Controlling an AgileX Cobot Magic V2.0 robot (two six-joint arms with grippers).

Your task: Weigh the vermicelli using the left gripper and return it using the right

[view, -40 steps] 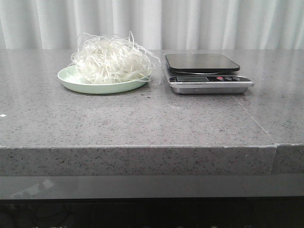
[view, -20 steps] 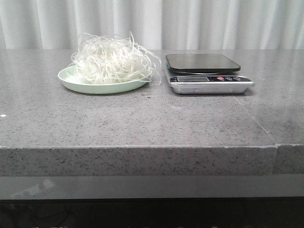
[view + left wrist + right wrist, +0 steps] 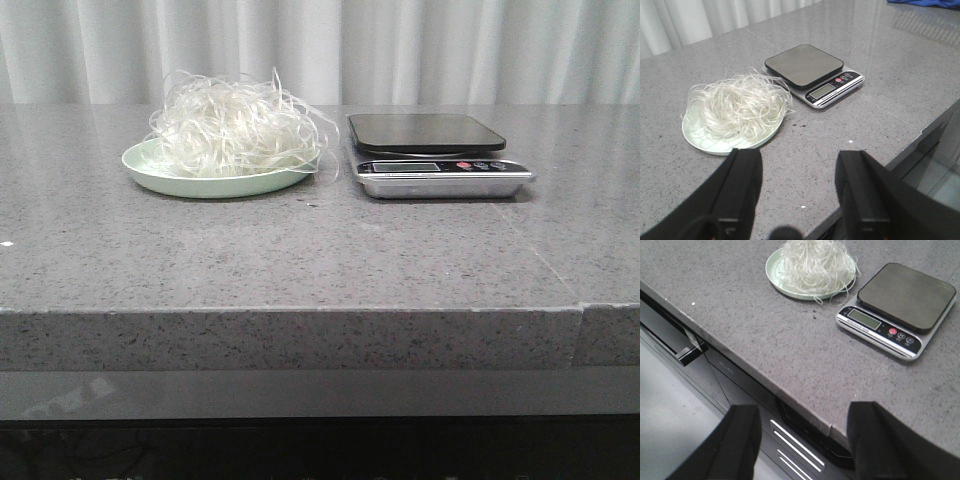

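The vermicelli is a fluffy white tangle heaped on a pale mint-green plate at the left of the grey stone counter; it also shows in the left wrist view and the right wrist view. To its right stands a kitchen scale with a bare dark platform. My left gripper is open over the counter's front part, short of the plate. My right gripper is open too, hovering at the counter's front edge. Neither arm shows in the front view.
The counter's front edge drops to a dark cabinet front below. A seam runs across the stone at the right. White curtains hang behind the counter.
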